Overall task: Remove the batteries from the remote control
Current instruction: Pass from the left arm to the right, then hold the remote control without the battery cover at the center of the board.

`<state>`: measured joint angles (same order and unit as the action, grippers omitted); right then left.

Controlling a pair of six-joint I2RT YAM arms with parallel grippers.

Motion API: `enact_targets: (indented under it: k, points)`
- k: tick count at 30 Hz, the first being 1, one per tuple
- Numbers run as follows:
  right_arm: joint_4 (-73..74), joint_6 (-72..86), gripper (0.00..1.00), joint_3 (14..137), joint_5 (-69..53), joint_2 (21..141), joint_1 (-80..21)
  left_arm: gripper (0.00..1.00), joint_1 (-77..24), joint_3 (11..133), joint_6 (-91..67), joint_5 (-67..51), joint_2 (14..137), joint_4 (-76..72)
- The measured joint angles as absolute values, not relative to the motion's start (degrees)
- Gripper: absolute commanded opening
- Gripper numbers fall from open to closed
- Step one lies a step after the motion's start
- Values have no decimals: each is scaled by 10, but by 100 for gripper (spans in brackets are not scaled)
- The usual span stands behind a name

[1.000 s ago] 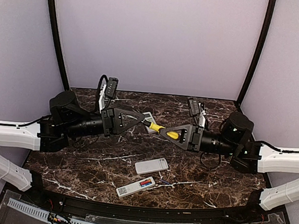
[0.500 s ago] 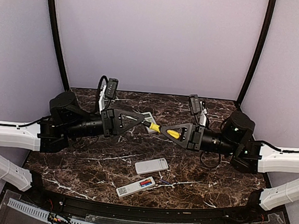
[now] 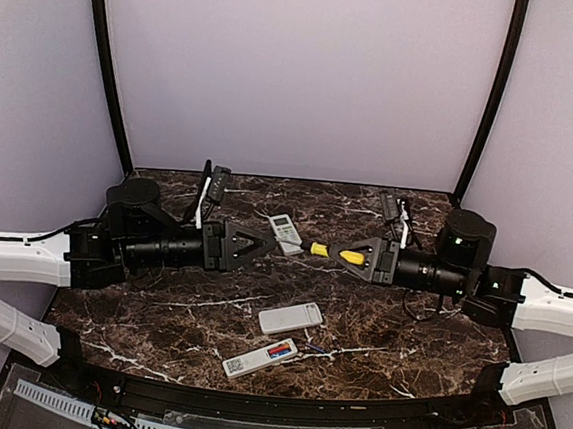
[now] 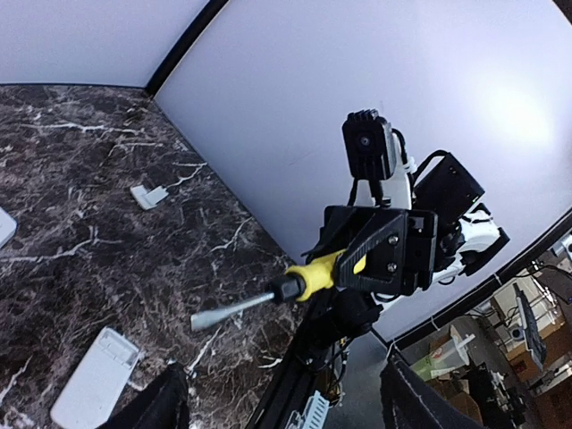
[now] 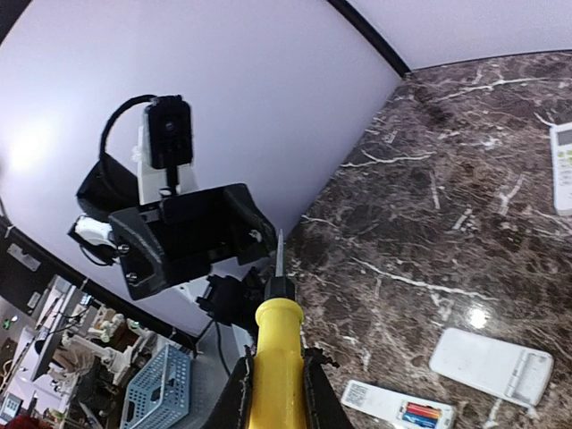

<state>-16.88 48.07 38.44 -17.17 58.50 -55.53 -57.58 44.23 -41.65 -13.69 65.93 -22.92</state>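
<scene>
Lavender walls close round a dark marble table [image 3: 157, 314], and both arms hang over its far half, well behind the open remote [image 3: 260, 358] that lies near the front edge. The left gripper [image 3: 262, 245], behind and slightly left of that remote, has its jaws spread with nothing between them. The right gripper [image 3: 343, 254], behind and to the right of it, is clamped on the yellow handle of a screwdriver [image 3: 319, 248], whose blade points toward the left gripper. A plain white remote [image 3: 290, 318] lies just behind the open remote, and a third remote [image 3: 284, 230] sits farther back, near the blade's tip. The batteries [image 3: 279, 351], red-orange and blue, sit in the open remote's uncovered compartment. As I judge it, the cover is off but the unloading itself is all still to do, and neither gripper is near the batteries
</scene>
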Motion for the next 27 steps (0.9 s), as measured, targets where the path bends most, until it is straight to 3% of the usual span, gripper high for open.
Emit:
enact_targets:
  k: [3, 8, 12, 27]
  points:
    - [-86, 459, 0, 387, -164, 571, -530, 76, -576, 442, -420, -114, 641, -152]
    - [49, 407, 0, 391, -162, 576, -521, 59, -576, 431, -460, -98, 624, -42]
    - [127, 373, 0, 390, -162, 588, -539, 57, -582, 372, -514, -96, 610, 17]
    - [151, 385, 0, 374, -119, 655, -616, 49, -670, 305, -653, -79, 696, 41]
